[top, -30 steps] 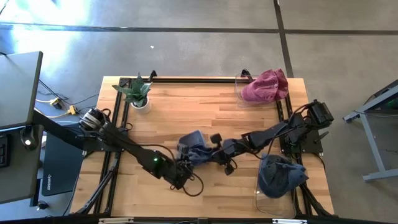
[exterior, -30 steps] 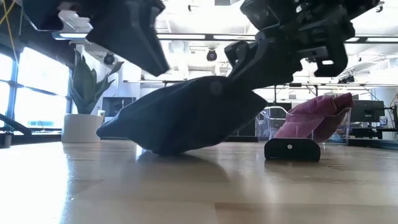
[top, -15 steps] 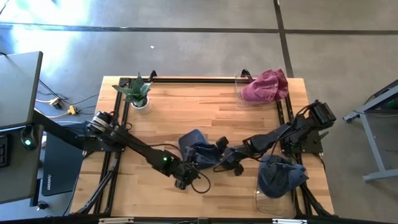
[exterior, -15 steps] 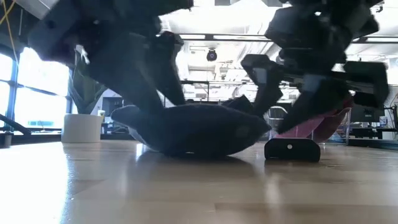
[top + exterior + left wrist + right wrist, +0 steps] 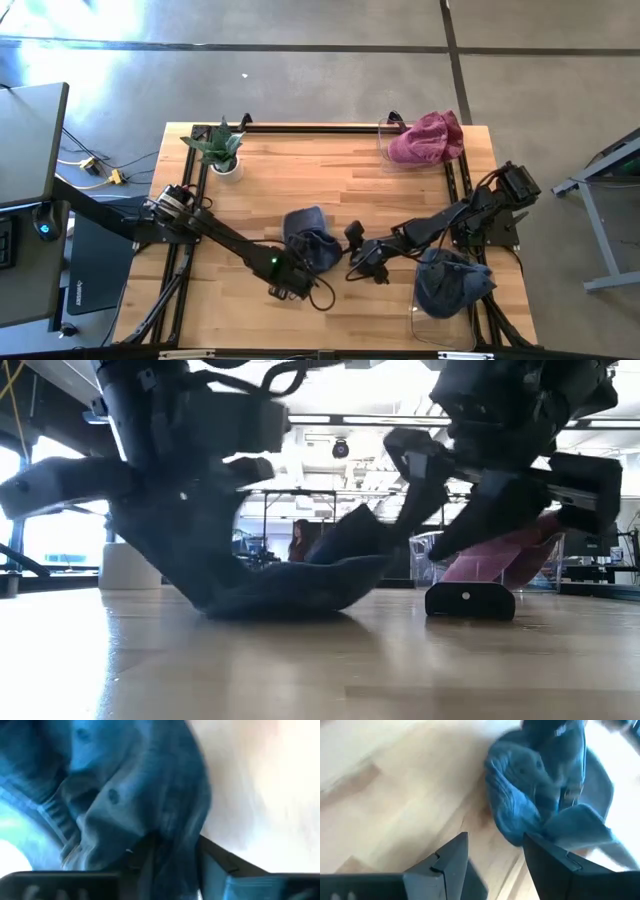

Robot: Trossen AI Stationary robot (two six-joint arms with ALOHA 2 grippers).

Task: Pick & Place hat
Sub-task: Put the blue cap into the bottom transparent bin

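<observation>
A blue hat (image 5: 310, 238) lies crumpled on the wooden table (image 5: 300, 170), a little in front of its middle, with one flap (image 5: 352, 530) standing up. My left gripper (image 5: 303, 263) comes down onto the hat's near edge and is shut on its cloth (image 5: 115, 795). My right gripper (image 5: 350, 255) stands open just right of the hat, which lies ahead of its fingertips (image 5: 495, 855) with nothing between them. Whether a right finger brushes the raised flap, I cannot tell. My left gripper has a fold of the hat's cloth (image 5: 172, 852) pinched between its two fingers (image 5: 215, 862), at the hat's near edge. The fingers come steeply from above, slanting in from the table's near left. The hat rests on the table, slack.
A pink hat (image 5: 428, 137) lies in a clear bin at the back right, and another blue hat (image 5: 450, 285) fills a clear bin at the front right. A potted plant (image 5: 222, 150) stands at the back left. A black block (image 5: 470, 601) sits well in front of the pink hat.
The hat, a second ago bulged up and held off the table between both grippers, has dropped and now lies flatter on the wood. My right gripper has opened, let go and drawn slightly toward the right edge. My left gripper has sunk, tipped steeper and taken the hat's near edge.
</observation>
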